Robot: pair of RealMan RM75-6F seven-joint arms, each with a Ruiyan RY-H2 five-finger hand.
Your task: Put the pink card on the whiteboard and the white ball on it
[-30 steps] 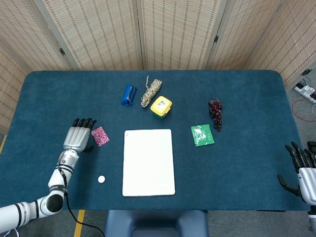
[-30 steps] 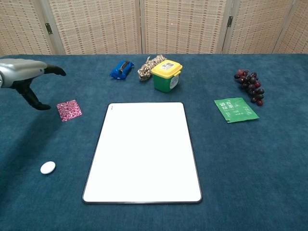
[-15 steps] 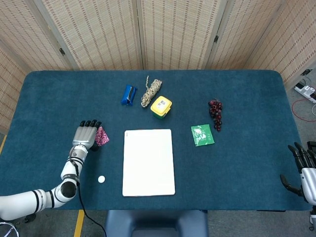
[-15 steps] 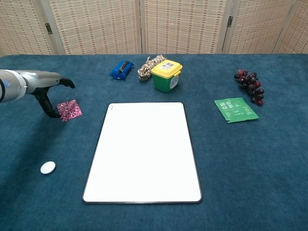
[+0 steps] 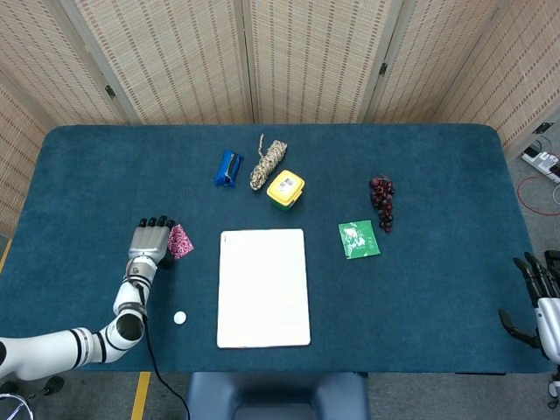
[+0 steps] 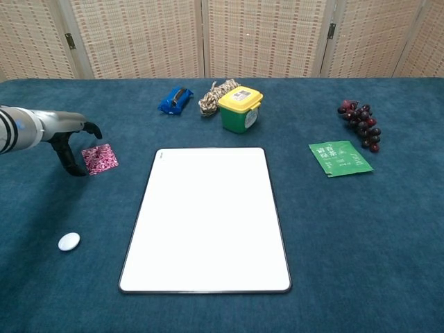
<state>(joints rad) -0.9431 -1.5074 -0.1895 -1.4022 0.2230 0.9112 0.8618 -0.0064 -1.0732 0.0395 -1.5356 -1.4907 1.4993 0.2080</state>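
Observation:
The pink patterned card (image 5: 181, 241) (image 6: 100, 158) lies flat on the blue table, left of the whiteboard (image 5: 263, 287) (image 6: 208, 218). My left hand (image 5: 150, 242) (image 6: 66, 142) is low at the card's left edge, fingers apart, and its thumb reaches down beside that edge. It holds nothing. The white ball (image 5: 179, 318) (image 6: 69, 241) rests on the cloth nearer me, off the whiteboard's lower left side. Nothing lies on the whiteboard. My right hand (image 5: 541, 297) hangs at the table's near right edge with its fingers spread and empty; only the head view shows it.
Behind the whiteboard lie a blue object (image 5: 228, 167), a coil of rope (image 5: 269, 163) and a green tub with a yellow lid (image 5: 285, 189). A bunch of dark grapes (image 5: 381, 203) and a green packet (image 5: 359, 239) lie to the right.
My left hand has moved right and come down to the pink card's left edge. The right hand has slid a little to the right at the frame's edge. The card and the ball have not moved.

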